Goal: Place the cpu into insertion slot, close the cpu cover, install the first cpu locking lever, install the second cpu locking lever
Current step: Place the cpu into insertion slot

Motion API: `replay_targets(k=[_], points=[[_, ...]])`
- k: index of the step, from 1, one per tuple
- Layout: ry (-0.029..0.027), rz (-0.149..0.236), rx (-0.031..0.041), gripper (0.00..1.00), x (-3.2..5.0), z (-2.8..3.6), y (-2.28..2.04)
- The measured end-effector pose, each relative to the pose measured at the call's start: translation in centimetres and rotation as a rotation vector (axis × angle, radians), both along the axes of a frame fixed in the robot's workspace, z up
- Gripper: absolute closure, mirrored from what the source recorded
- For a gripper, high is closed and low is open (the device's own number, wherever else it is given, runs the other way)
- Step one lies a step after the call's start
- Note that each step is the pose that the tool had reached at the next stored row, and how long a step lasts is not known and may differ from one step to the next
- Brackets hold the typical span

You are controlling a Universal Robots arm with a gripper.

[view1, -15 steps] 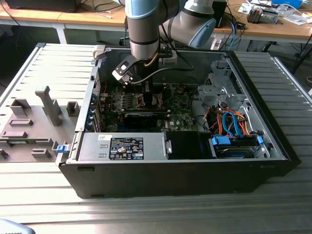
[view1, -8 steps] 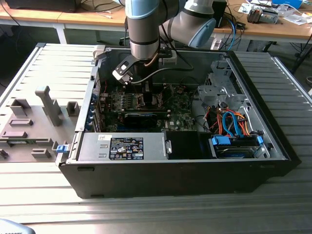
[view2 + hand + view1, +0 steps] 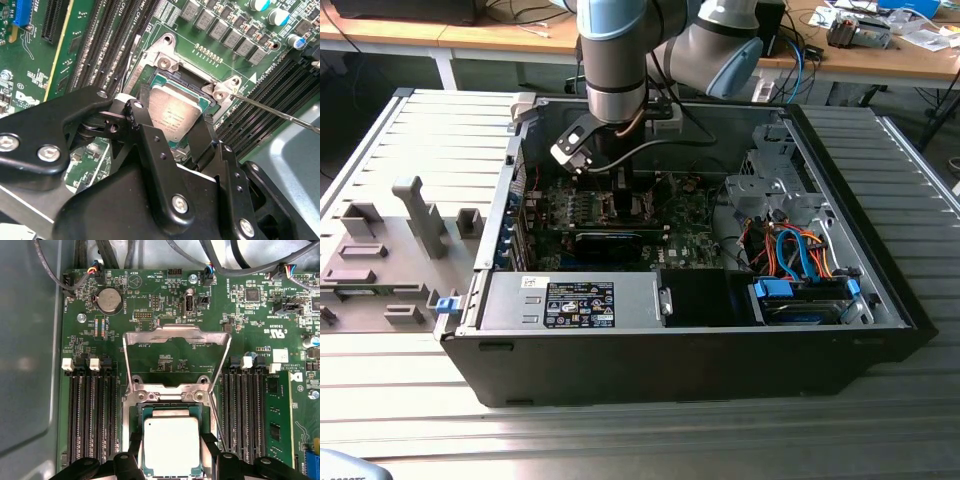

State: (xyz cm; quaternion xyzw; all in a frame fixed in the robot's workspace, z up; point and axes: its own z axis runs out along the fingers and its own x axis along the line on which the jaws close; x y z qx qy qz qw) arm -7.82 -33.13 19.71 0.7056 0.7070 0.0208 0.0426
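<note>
Inside the open computer case (image 3: 720,370) on the ribbed tabletop (image 3: 620,440), the claw (image 3: 176,111) pinches the cpu (image 3: 172,445) over the insertion slot (image 3: 170,411), with the cpu cover (image 3: 177,335) raised. A skewed release could, I judge, bend socket pins.

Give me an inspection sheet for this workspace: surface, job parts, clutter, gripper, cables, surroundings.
Surface: slatted metal table carrying an open computer case.
Job's things: cpu over the insertion slot; cannot tell whether it is fully seated. cpu cover is open and tipped up. One locking lever is unlatched, sticking out from the socket.
Clutter: grey fixture tray beside the case, on the exterior view's left.
Grippers: gripper down inside the case, fingers against opposite edges of the cpu.
Cables: orange and blue cables bundled in the case, away from the socket.
Surroundings: wooden desks behind, with loose cables.
</note>
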Motion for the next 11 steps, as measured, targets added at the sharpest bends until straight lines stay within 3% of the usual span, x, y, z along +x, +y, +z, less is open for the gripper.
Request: replay_targets(k=[11], points=[[-0.001, -0.001, 0.0012, 0.45, 0.03, -0.08, 0.02]])
